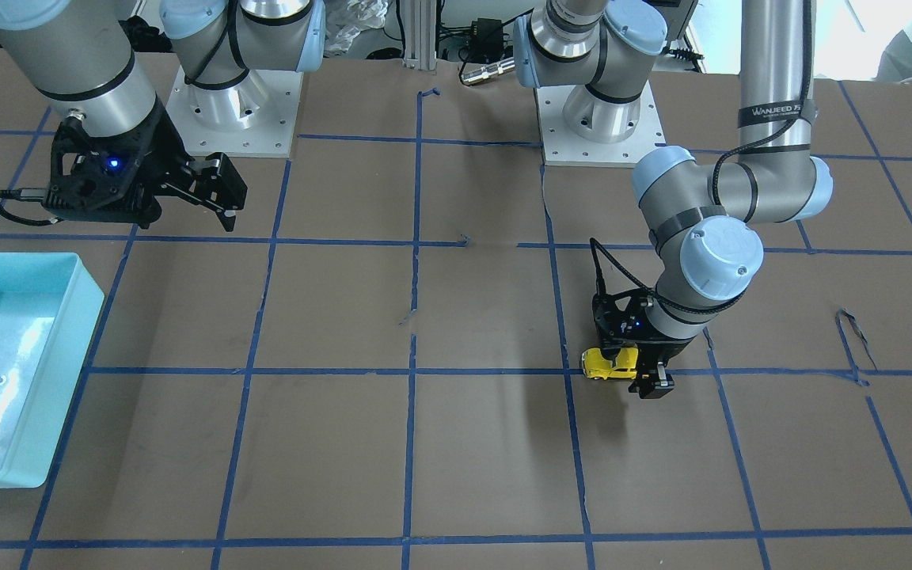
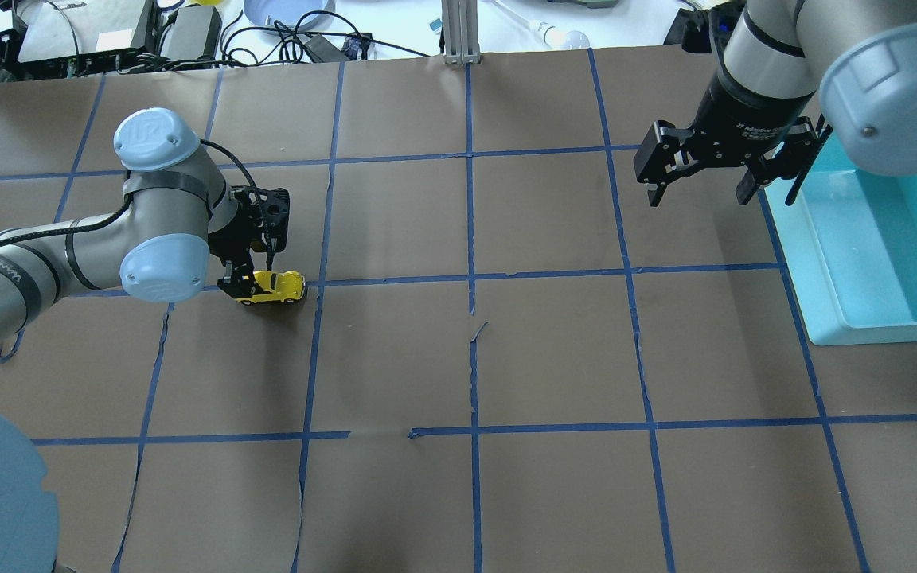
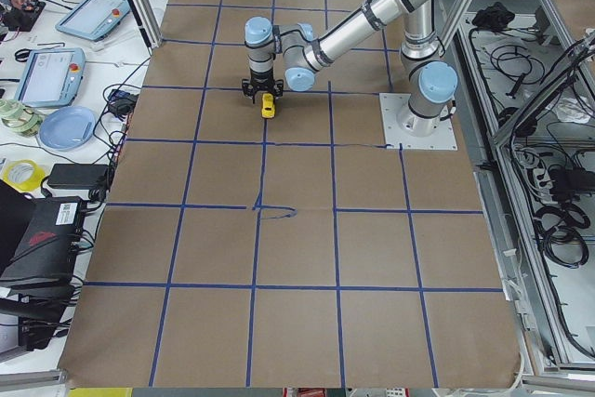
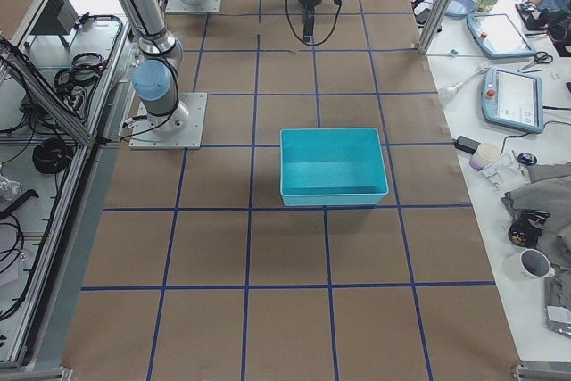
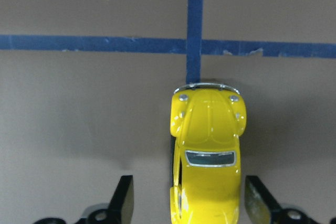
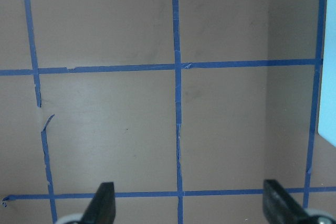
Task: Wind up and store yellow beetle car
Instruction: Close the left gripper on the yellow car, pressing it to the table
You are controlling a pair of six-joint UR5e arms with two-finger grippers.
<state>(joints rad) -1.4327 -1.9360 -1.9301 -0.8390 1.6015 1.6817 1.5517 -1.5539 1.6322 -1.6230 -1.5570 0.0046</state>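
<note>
While jaws straddle the yellow beetle car (image 2: pixel 271 285), the bin (image 2: pixel 888 331) stands well apart.

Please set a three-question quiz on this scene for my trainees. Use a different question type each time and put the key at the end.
1. True or false: the yellow beetle car lies inside the turquoise bin.
2. Which arm's gripper has the car between its fingers? A) left B) right C) neither
3. Fill in: the right gripper has its jaws ____, with nothing between them.

Key:
1. False. The car stands on the table, far from the bin.
2. A. The left gripper straddles the car.
3. open
</note>
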